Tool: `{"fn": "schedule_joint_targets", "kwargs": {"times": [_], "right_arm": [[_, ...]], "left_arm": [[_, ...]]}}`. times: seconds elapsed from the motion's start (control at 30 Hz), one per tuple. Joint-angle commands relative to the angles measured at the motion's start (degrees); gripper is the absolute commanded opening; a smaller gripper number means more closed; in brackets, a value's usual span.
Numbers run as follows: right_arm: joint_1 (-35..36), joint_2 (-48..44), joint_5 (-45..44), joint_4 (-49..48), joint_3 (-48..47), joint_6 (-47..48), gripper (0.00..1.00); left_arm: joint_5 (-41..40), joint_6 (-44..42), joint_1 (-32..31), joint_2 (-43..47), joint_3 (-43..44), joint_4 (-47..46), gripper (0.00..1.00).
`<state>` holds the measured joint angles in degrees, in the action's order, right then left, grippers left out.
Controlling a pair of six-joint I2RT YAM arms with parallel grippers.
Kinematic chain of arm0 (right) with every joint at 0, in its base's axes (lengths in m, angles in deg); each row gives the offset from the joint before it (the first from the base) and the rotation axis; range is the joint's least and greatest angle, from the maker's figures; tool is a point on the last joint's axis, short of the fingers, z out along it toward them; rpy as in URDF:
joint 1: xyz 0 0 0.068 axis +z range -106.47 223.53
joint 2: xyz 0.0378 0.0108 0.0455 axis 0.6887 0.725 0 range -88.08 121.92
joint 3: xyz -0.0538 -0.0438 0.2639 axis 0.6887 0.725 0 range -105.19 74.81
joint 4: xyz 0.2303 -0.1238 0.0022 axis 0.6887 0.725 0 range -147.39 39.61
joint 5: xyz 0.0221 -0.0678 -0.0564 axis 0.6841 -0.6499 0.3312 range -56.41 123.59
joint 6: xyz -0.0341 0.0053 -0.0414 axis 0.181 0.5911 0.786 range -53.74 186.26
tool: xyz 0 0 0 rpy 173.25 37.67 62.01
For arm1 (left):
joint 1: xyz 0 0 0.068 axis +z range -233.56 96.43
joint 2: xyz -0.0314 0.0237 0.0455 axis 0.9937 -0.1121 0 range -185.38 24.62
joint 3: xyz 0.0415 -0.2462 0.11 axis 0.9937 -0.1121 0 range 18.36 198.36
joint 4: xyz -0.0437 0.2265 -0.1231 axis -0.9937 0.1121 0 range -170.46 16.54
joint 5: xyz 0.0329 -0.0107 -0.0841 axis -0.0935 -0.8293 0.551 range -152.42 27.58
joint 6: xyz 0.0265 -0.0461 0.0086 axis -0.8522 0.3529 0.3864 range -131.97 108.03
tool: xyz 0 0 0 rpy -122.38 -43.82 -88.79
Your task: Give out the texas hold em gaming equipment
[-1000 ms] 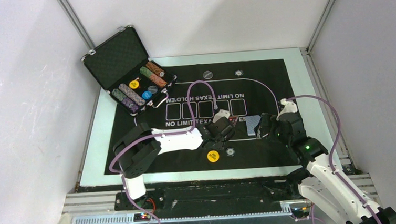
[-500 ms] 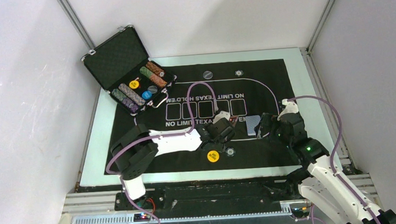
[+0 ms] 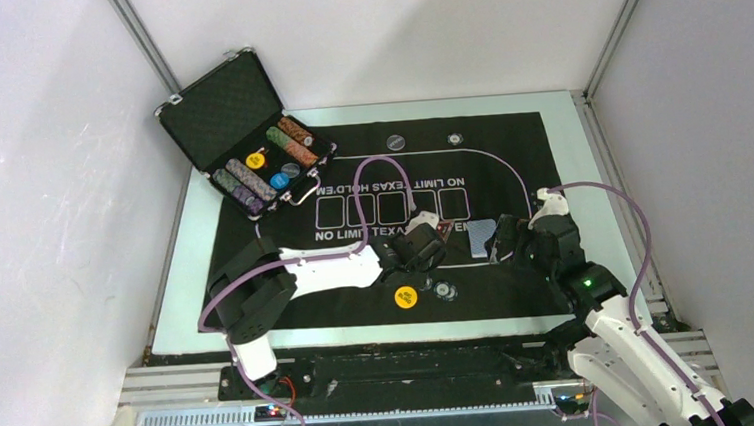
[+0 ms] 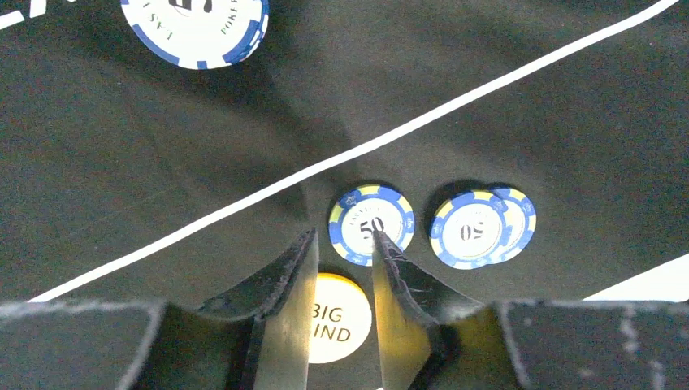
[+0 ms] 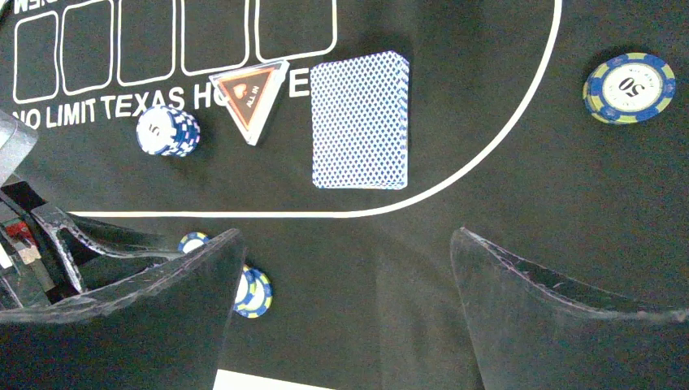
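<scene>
My left gripper [image 4: 341, 242] hangs over the black mat [image 4: 520, 122], open a little, with nothing between its fingers. A yellow "BIG BLIND" disc [image 4: 341, 318] shows through the gap, lying on the mat below. One blue-yellow 50 chip [image 4: 371, 225] lies flat just past the tips, and two overlapping 50 chips [image 4: 479, 229] lie to its right. My right gripper [image 5: 348, 244] is wide open and empty above bare mat. Ahead of it lie the blue-backed card deck [image 5: 360, 120], the red-black triangle marker [image 5: 252, 93] and a short stack of blue chips [image 5: 168, 130].
An open black case [image 3: 248, 147] with rows of chips stands at the far left corner of the mat. Single chips lie at the mat's far edge [image 3: 395, 143] and to the right [image 5: 630, 88]. The yellow disc [image 3: 406, 296] sits near the mat's front edge. My two grippers are close together.
More chips now lie by the yellow disc, where one lay before. My left gripper has drawn back slightly and its jaws have narrowed. The right arm has barely moved.
</scene>
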<state>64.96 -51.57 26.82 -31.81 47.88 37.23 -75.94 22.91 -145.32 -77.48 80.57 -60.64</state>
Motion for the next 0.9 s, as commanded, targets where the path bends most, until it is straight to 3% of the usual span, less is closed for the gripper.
{"fn": "schedule_joint_targets", "kwargs": {"times": [0.0, 0.17, 0.3, 0.37, 0.43, 0.5, 0.63, 0.87], "right_arm": [[-0.29, -0.02, -0.21, -1.37, 0.0, 0.02, 1.0], [-0.29, 2.11, 6.58, -1.56, -0.04, 0.54, 0.99], [0.49, 4.15, 13.62, 0.32, 0.77, -1.81, 0.97], [2.03, 5.55, 17.28, -0.15, 1.66, -3.42, 0.97], [5.03, 7.56, 18.53, -1.44, 2.22, -6.22, 0.95], [9.67, 10.18, 16.53, -2.6, 2.27, -9.39, 0.93], [19.32, 16.59, 11.66, -6.42, 2.14, -16.29, 0.85], [22.83, 26.64, 5.91, -11.87, 2.06, -24.22, 0.7]], "left_arm": [[-0.9, 0.99, -0.25, 4.19, -0.46, -0.92, 0.38], [-4.28, 1.29, 0.53, 10.53, -2.89, -0.44, 0.45], [-6.66, 2.96, 3.24, 18.87, -8.83, -2.22, 0.57], [-9.11, 4.91, 5.12, 23.21, -12.04, -2.21, 0.69], [-13.16, 6.88, 7.17, 27.81, -15.24, -1.38, 0.9], [-16.34, 9.46, 9.42, 32.45, -18.11, 0.19, 0.98], [-24.29, 15.27, 12.95, 41.38, -22.36, 8.1, 1.0], [-30.57, 20.12, 14.36, 53.93, -28.57, 14.03, 1.0]]}}
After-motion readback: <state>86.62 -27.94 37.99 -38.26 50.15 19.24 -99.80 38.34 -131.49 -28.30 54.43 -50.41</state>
